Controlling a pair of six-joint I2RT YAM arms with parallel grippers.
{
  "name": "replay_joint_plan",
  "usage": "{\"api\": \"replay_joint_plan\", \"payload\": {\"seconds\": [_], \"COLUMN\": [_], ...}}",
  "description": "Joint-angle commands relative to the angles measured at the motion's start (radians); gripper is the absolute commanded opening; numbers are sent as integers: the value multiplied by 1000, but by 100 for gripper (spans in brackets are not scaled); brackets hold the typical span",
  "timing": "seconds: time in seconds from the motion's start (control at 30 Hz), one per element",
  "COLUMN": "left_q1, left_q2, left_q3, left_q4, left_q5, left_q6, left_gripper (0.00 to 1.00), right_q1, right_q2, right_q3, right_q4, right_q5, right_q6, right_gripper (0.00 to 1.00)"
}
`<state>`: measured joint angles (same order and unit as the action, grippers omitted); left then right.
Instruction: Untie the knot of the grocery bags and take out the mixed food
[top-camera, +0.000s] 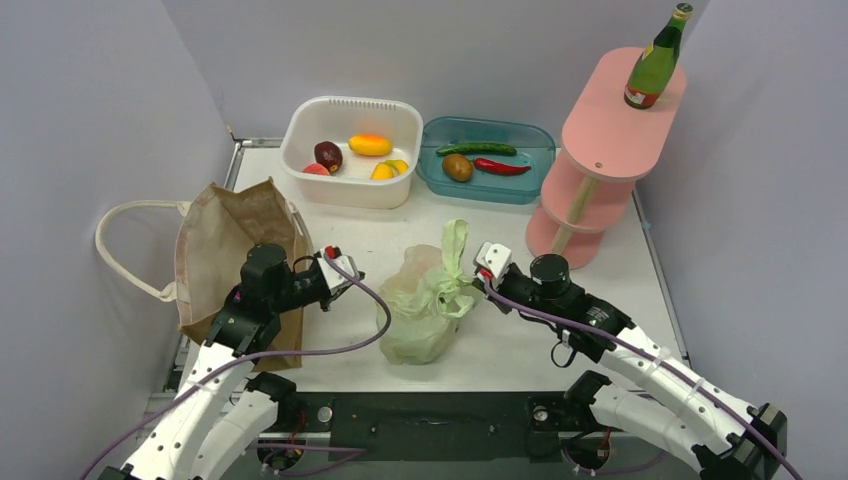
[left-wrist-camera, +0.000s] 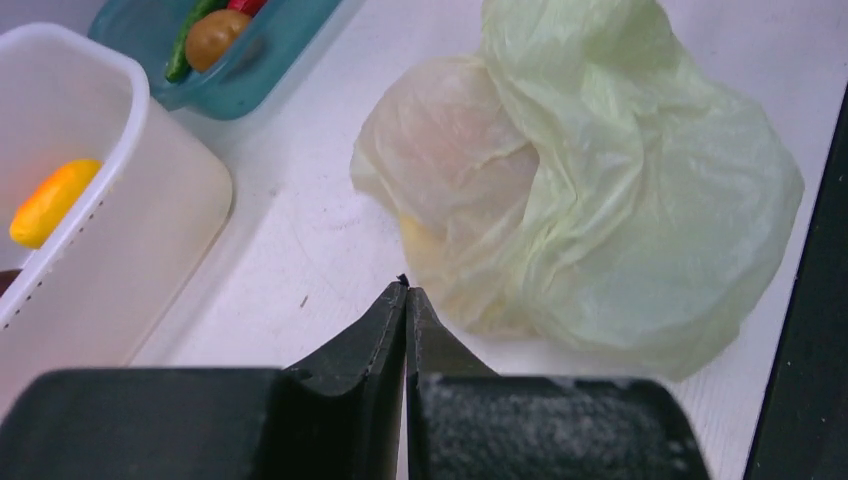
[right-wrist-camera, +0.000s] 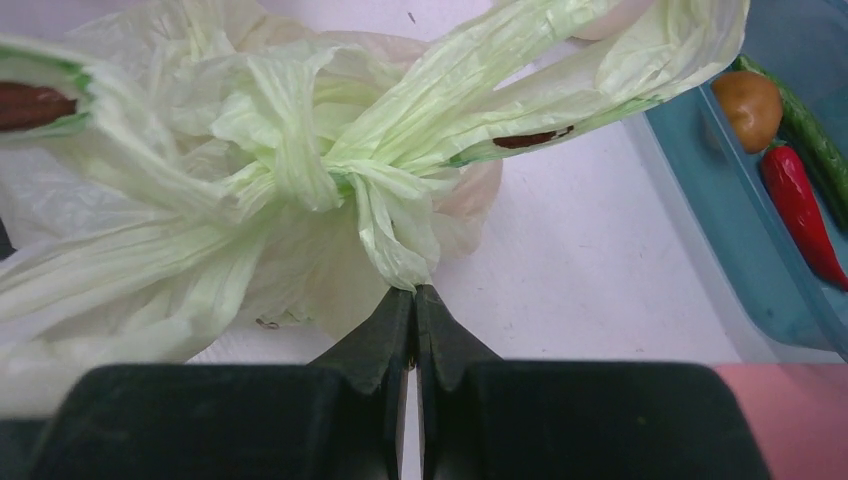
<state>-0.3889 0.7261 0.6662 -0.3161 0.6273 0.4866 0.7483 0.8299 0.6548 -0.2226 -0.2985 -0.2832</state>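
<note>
- The pale green plastic bag (top-camera: 420, 310) sits mid-table between the two arms. Its knot (right-wrist-camera: 340, 185) is tied tight and faces the right arm.
- Right gripper (right-wrist-camera: 413, 292): jaws pressed together, tips at a tail hanging from the knot. Whether any film is pinched I cannot tell.
- Left gripper (left-wrist-camera: 406, 290): closed on nothing, just short of the bag's side.
- Likely best: steady the bag's body with the left, then ease one tail back through the loop. A straight tug would probably tighten it.
- The brown paper bag (top-camera: 235, 250) lies at the table's left edge.

Left arm (top-camera: 205, 395) and right arm (top-camera: 655, 375): white shells, black joints, purple cables (top-camera: 385, 305) (red tabs near wrists), black gripper fingers (left-wrist-camera: 370, 345).
</note>
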Motion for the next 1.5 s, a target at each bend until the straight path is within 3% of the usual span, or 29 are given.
{"api": "replay_joint_plan", "payload": {"seconds": [0.0,0.03,0.1,0.13,0.17,0.3,0.53,0.57,0.6,0.63,0.7,1.0,1.23,1.3,1.33,1.37,1.4,1.47], "left_q1": [36,26,-51,-76,-141,-312,-368,-373,-376,-375,-363,-152,-109,-119,-124,-137,-148,-191], "left_q2": [-10,-2,41,82,102,234,442,461,468,467,418,-28,-92,-77,-64,-57,-40,-19], "left_q3": [-14,0,35,49,75,128,146,151,162,166,145,-20,-58,-53,-43,-38,-27,-20], "left_q4": [-88,-60,-12,2,37,143,369,377,364,349,284,-22,-82,-61,-56,-54,-54,-45], "left_q5": [75,81,59,40,23,-65,-183,-193,-207,-210,-209,-157,-92,-85,-80,-77,-69,-84], "left_q6": [45,1,-82,-103,-149,-195,-203,-207,-221,-228,-231,-77,19,14,16,33,67,112], "left_gripper": [0,0,22,39,42,48,51,50,42,24,2,0,0,0,0,0,0,0], "right_q1": [-6,3,9,11,16,39,65,66,66,65,56,-105,-143,-135,-129,-127,-118,-106], "right_q2": [-47,-39,-17,-9,5,37,14,10,3,-1,-19,-164,-196,-169,-157,-130,-115,-66], "right_q3": [-9,-1,14,23,28,59,99,92,88,81,72,63,56,79,104,119,151,199], "right_q4": [-47,-43,-27,-19,-6,30,35,34,32,28,9,-181,-307,-308,-292,-283,-266,-237], "right_q5": [-1,-1,-2,-3,-4,-5,0,18,31,63,108,160,39,11,6,2,-8,-10], "right_q6": [9,10,21,29,33,40,39,30,21,19,11,68,49,51,56,64,64,60], "right_gripper": [0,0,0,0,0,0,0,0,0,0,0,0,0,9,24,32,48,65]}}
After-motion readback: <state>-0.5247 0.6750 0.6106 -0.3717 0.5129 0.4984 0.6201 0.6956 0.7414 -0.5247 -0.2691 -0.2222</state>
